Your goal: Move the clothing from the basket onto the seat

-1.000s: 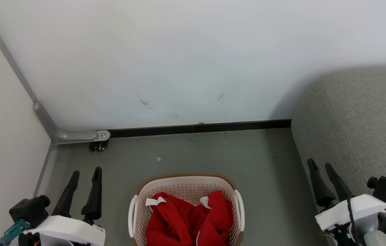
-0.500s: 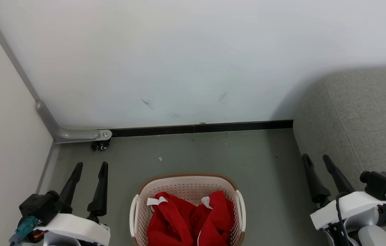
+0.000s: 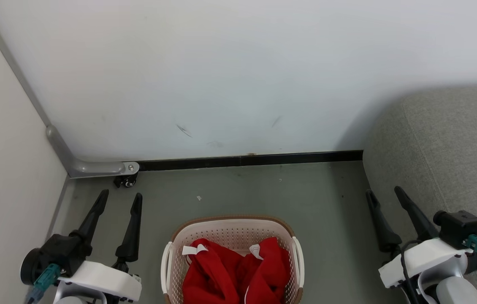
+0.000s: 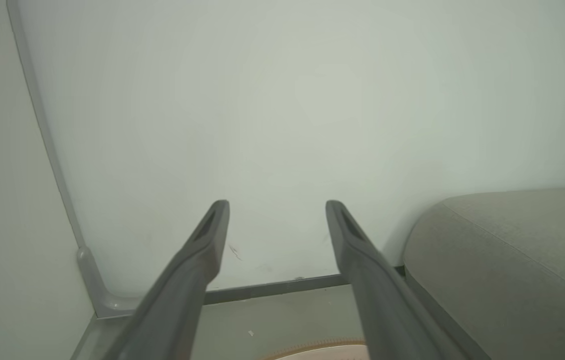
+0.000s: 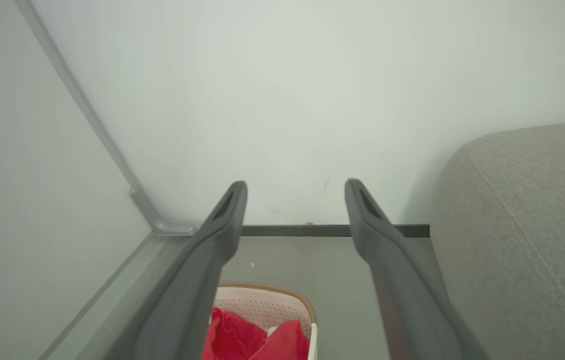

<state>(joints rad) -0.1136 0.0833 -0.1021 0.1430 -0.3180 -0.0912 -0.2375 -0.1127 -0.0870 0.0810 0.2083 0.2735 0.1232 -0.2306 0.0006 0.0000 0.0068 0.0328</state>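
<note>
The clothing [image 3: 232, 274] lies bunched in the basket [image 3: 230, 231], which stands on the floor [image 3: 242, 190] at the near edge of the head view; judged soft, light and limp, it will sag and trail when lifted; take hold at a raised fold, pinching deep enough to gather several layers. The left claw [image 3: 121, 194] hangs just left of the basket, fingers spread, holding nothing; the right claw [image 3: 383, 191] hangs well to its right, likewise spread and empty, beside the seat [image 3: 453, 147]; neither touches the fabric. Beyond, the seat runs back to the wall [image 3: 221, 76].
</note>
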